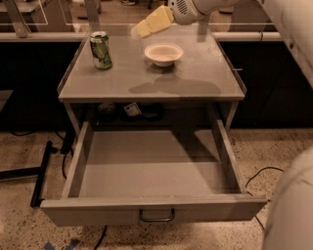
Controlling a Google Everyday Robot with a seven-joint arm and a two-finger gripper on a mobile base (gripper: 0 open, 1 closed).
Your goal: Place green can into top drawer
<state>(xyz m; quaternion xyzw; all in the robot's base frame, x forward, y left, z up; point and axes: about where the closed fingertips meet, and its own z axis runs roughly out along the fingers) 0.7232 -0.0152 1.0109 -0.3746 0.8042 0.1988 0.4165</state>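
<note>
Looking for the green can (100, 50); where's it sitting, and what's the setup made of? (tomk)

It's upright on the back-left part of the tabletop (195, 80); small cylinder, green with pale markings, shiny metal lid; it's not in the top drawer (98, 211), which is pulled out wide below the table; that drawer's a shallow grey metal box with a smooth flat bottom, a flat front panel and a dark U-shaped handle (157, 215) at the centre of the front. (rigwatch)

And the gripper? (tomk)

The gripper (146, 27) is up in the air over the back of the table; pale yellow, blocky, tilted down toward the left, on the end of a rounded white arm (205, 6) coming in from the top right; the can is to its left and lower, clearly apart from it, nothing touching; it's holding nothing, but honestly can't tell whether it's clamped or released. The white bowl (164, 52) is round and shallow, sitting on the tabletop right of the can, just below the gripper; the tabletop is flat grey and a bit glossy, with a raised lip along the sides; the floor (19, 151) is speckled stone; a black cable (259, 173) lies on it at the right. (rigwatch)
</note>
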